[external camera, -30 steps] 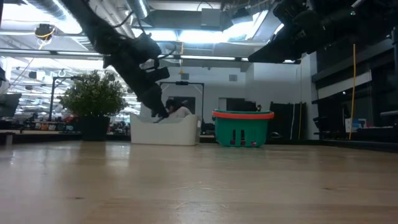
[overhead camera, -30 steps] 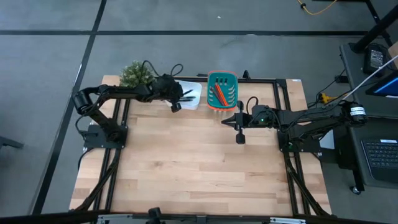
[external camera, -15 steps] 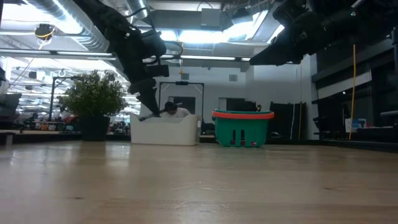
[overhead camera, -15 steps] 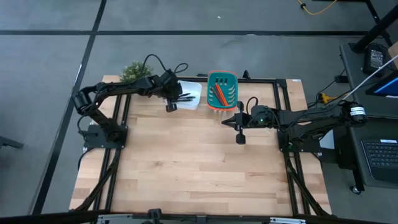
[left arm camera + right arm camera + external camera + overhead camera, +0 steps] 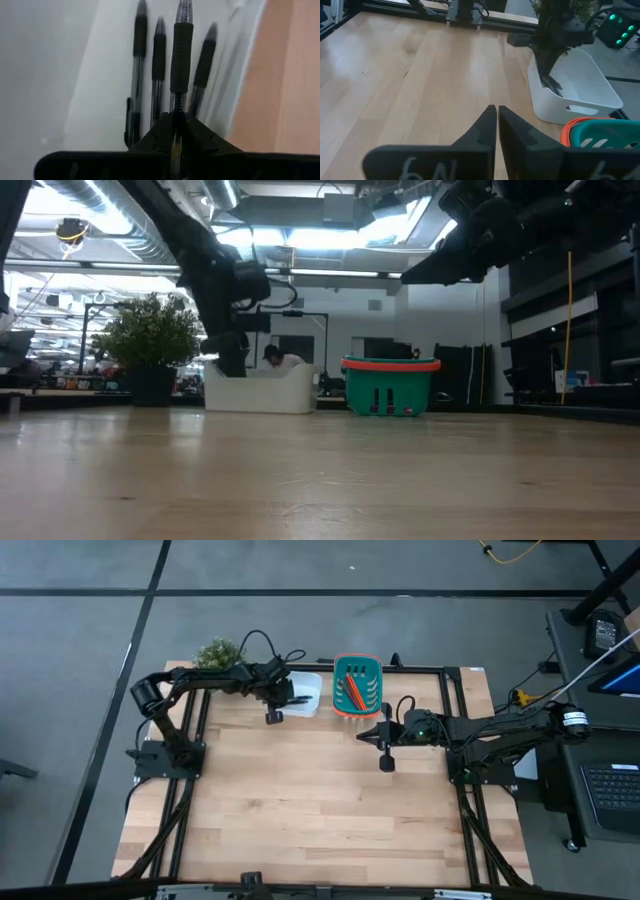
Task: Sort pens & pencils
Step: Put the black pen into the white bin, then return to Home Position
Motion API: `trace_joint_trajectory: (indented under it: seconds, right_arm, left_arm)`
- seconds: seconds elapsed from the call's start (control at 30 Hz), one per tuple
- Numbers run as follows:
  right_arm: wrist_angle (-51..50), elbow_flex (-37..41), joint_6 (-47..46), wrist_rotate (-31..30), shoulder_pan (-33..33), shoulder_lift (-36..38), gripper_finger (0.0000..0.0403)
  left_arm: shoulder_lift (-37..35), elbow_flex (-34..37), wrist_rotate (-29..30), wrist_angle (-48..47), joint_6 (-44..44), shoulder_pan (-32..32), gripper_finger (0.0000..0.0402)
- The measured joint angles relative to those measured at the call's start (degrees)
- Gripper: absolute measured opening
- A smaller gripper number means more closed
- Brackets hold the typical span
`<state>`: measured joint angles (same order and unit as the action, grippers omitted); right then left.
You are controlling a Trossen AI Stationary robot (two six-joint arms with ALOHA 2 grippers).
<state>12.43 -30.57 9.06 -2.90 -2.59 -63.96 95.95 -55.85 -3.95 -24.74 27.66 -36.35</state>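
Left pincer [image 5: 176,131] hanging over white plastic bin [image 5: 303,693] — clamping one thin black pen [image 5: 181,55]; three more lying inside. Right pincer [image 5: 497,116] idling mid-table, closed, empty. Orange-red pencils [image 5: 352,690] resting in teal basket [image 5: 357,664].

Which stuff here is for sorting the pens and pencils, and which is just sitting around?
For the job:
- pens, three lying in the white bin, one more held in the left gripper
- pencils, in the teal basket

Just sitting around:
- potted plant at the table's back corner
- right gripper, shut and holding nothing, waiting above the table
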Motion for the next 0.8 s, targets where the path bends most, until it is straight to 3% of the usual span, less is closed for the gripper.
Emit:
trace_joint_trajectory:
  seconds: [0.33,0.5,0.8]
  right_arm:
    - [-0.02,0.0,0.09,-0.02,0.0,0.0,0.0021]
    - [-0.17,0.0,0.17,-0.02,0.0,0.0,0.0021]
    - [-0.25,0.0,0.22,-0.04,-0.02,0.0,0.0021]
  left_arm:
    - [0.59,-0.06,4.51,4.01,1.21,-1.04,0.0066]
    - [0.67,-3.87,5.07,3.25,0.73,-0.59,0.0071]
    - [0.65,-14.97,4.9,-10.11,-6.72,1.35,0.0074]
